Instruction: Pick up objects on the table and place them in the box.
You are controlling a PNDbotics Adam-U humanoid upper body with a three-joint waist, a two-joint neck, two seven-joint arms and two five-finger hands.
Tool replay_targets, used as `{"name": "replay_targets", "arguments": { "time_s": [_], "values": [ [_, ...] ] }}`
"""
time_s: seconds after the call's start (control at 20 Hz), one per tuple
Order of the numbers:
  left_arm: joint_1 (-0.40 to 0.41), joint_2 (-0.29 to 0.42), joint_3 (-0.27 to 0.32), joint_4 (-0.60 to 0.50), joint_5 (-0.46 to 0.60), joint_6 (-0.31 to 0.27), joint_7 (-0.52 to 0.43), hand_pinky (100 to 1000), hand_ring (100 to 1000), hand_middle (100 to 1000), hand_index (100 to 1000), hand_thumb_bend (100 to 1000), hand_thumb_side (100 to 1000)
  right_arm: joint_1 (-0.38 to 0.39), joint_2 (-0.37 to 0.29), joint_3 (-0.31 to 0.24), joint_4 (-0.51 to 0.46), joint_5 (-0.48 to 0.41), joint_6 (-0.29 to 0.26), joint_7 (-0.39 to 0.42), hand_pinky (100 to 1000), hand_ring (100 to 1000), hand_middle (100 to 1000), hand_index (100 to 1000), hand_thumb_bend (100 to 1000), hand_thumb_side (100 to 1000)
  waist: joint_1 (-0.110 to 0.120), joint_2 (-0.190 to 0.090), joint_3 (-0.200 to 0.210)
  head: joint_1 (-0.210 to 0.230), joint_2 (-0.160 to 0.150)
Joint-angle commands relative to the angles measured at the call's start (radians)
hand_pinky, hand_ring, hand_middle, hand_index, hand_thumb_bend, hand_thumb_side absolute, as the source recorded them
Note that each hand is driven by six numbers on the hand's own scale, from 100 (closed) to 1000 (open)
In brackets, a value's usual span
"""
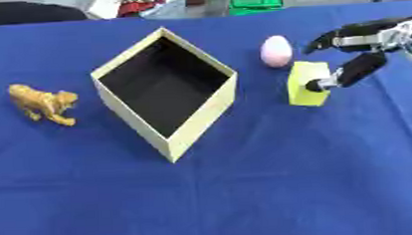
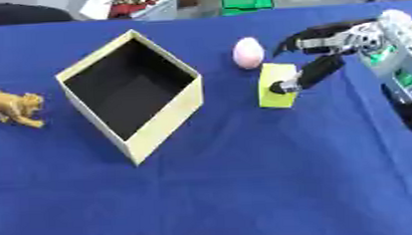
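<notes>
While the right hand (image 1: pixel 363 50) is positioned at the yellow block (image 1: pixel 306 84), its thumb is in front of the block's near face and its fingers (image 1: pixel 328 38) are spread apart above it. The block stands on the blue bench (image 1: pixel 274 186), beside the pink egg (image 1: pixel 276 51) and right of the open box (image 1: pixel 201 120). A toy lion (image 1: pixel 43 103) lies left of the box.

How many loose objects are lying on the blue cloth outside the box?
3. A golden toy animal lies left of the box; a pink egg lies right of it; a yellow block sits just nearer than the egg, at the right hand. The box looks empty.
</notes>
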Motion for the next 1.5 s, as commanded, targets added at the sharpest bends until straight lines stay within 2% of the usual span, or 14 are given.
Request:
{"name": "replay_targets", "arguments": {
  "time_s": [0.05, 0.25, 0.55, 1.05, 1.3, 1.5],
  "values": [
    [-0.006, 0.008, 0.005, -0.020, 0.000, -0.001, -0.005, 732, 717, 687, 779, 323, 969, -0.012, -0.016, -0.018, -0.007, 0.007, 0.006, -0.006, 970, 1000, 1000, 1000, 392, 709, 0.002, -0.017, -0.001, 0.000, 0.009],
    [-0.005, 0.007, 0.005, -0.020, 0.001, 0.000, -0.006, 732, 717, 686, 778, 317, 965, -0.012, -0.013, -0.019, -0.009, 0.006, 0.008, -0.008, 970, 1000, 1000, 1000, 393, 704, 0.003, -0.016, 0.000, 0.000, 0.009],
    [-0.005, 0.006, 0.005, -0.020, 0.000, 0.000, -0.007, 732, 716, 684, 776, 311, 961, -0.007, -0.008, -0.027, -0.008, 0.013, 0.014, -0.013, 968, 1000, 1000, 1000, 380, 640, 0.004, -0.015, 0.001, -0.002, 0.006],
    [-0.006, 0.002, 0.004, -0.020, -0.001, 0.000, -0.012, 732, 716, 682, 774, 304, 960, -0.005, 0.004, -0.039, -0.001, 0.048, 0.019, -0.031, 966, 1000, 985, 1000, 400, 654, 0.005, -0.007, 0.005, -0.008, -0.002],
    [-0.007, 0.000, 0.004, -0.020, -0.003, 0.001, -0.018, 732, 716, 680, 772, 299, 956, -0.004, 0.008, -0.045, 0.003, 0.063, 0.021, -0.043, 965, 1000, 977, 1000, 395, 596, 0.005, -0.003, 0.008, -0.009, -0.005],
    [-0.007, -0.001, 0.004, -0.020, -0.003, 0.001, -0.021, 732, 716, 679, 771, 296, 956, -0.003, 0.011, -0.048, 0.007, 0.073, 0.025, -0.055, 961, 1000, 972, 1000, 370, 583, 0.005, -0.001, 0.010, -0.011, -0.008]
  ]
}}
